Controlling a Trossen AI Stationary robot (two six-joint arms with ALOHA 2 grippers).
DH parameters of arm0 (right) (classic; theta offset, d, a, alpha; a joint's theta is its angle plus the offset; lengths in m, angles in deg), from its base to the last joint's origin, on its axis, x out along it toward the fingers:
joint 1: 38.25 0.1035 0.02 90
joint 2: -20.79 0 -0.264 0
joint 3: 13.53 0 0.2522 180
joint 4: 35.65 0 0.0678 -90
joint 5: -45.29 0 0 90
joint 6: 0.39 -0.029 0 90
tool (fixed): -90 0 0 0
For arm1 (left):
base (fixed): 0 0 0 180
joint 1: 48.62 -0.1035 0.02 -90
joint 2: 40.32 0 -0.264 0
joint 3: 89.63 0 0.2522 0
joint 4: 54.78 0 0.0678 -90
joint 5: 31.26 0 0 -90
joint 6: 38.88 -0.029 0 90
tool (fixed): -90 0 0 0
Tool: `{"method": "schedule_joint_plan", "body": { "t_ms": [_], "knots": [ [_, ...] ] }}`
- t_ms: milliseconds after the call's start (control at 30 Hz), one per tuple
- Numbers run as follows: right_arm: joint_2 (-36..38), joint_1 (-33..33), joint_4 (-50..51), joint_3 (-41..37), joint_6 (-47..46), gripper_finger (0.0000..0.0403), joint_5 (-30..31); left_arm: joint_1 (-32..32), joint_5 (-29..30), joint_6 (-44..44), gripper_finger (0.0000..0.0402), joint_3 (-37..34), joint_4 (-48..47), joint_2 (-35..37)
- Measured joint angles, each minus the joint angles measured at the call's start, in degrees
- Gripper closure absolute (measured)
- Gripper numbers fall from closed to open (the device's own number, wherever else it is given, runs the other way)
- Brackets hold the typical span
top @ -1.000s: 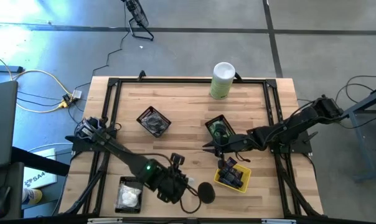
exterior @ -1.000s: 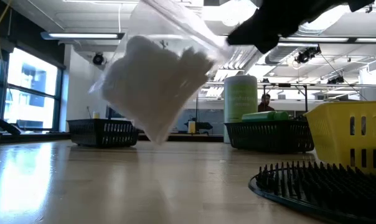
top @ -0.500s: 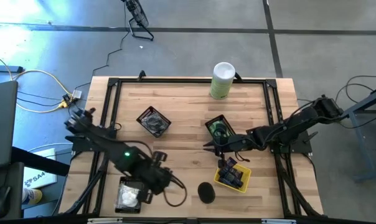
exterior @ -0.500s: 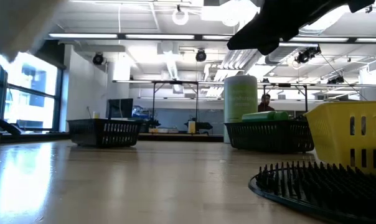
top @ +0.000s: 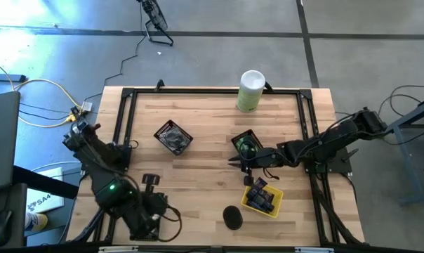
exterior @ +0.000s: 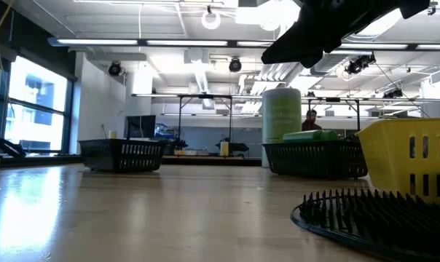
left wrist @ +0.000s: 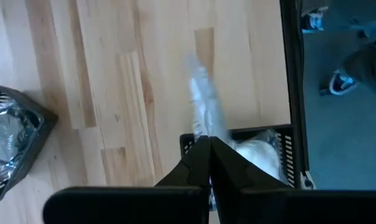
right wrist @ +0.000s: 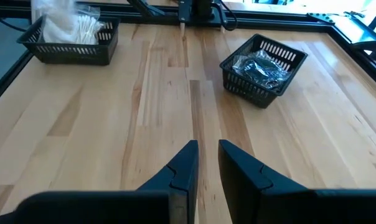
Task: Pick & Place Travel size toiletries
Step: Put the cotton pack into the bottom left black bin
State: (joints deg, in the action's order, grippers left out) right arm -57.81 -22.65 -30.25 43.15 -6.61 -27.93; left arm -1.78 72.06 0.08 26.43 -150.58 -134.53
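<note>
My left gripper [left wrist: 208,144] is shut on a white crinkly packet [left wrist: 200,99] above a black basket [left wrist: 281,146] of white packets at the table's near left. In the high view the left arm [top: 131,207] covers that basket. My right gripper [top: 233,165] hovers open between a black basket of green bottles [top: 246,145] and a yellow basket of navy tubes [top: 262,198]; nothing lies between its fingers [right wrist: 187,162]. A black round disc [top: 232,216] lies flat on the near middle of the table. My left gripper pinches one end of the white packet [left wrist: 204,127] between its two shut fingers. The fingers point steeply down from above. The packet hangs below the fingertips, clear of the table and above the basket of white packets; it shows blurred.
A second black basket of dark packets [top: 173,137] stands left of the middle. A tall white-and-green canister [top: 250,90] stands at the far edge. A black frame [top: 128,95] runs round the tabletop. Bare wood lies between the baskets.
My left gripper has carried the white packet from the near middle, beside the black disc, up and toward the table's left edge to above the near-left basket, rolling its wrist. The packet has left the low view.
</note>
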Motion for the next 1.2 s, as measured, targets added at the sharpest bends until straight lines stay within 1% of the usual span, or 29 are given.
{"method": "schedule_joint_plan", "body": {
  "t_ms": [200, 267, 367, 500, 600, 667, 767, 933, 1200],
  "knots": [
    [0.0, 0.0, 0.0, 0.0, 0.0, 0.0348, 0.0, 3.8, 5.2, 6.9, 0.0401, 0.0, -4.0, -0.4],
    [0.0, 0.0, -0.1, 0.0, -0.1, 0.0348, 0.0, 4.8, 5.5, 9.6, 0.0402, -0.3, -5.9, -0.8],
    [0.0, 0.0, -0.4, 0.0, -1.4, 0.0348, 0.0, 5.9, 6.0, 12.0, 0.0401, -3.0, -5.3, -0.8],
    [0.0, 0.0, -0.4, 0.0, -2.8, 0.0348, 0.0, 7.7, 5.5, 15.0, 0.0401, -8.7, -2.5, -0.9],
    [0.0, 0.0, -0.5, 0.0, -2.8, 0.0348, 0.0, 8.8, 2.7, 16.5, 0.0401, -12.3, 1.2, -0.9],
    [0.0, 0.0, -0.8, 0.0, -2.8, 0.0348, 0.0, 9.6, 1.2, 18.1, 0.0401, -13.4, 1.7, -0.9],
    [0.0, 0.0, -1.7, 0.0, -2.7, 0.0348, 0.0, 10.5, 0.5, 20.2, 0.0401, -13.6, 1.3, -0.9],
    [0.0, 0.0, -4.0, 0.0, -2.6, 0.0348, 0.0, 10.7, 0.8, 21.2, 0.0401, -12.2, 1.2, 0.3],
    [0.0, 0.0, -4.4, 0.0, -2.6, 0.0348, 0.0, 10.7, 0.2, 21.8, 0.0401, -12.0, 4.1, 1.2]
  ]
}}
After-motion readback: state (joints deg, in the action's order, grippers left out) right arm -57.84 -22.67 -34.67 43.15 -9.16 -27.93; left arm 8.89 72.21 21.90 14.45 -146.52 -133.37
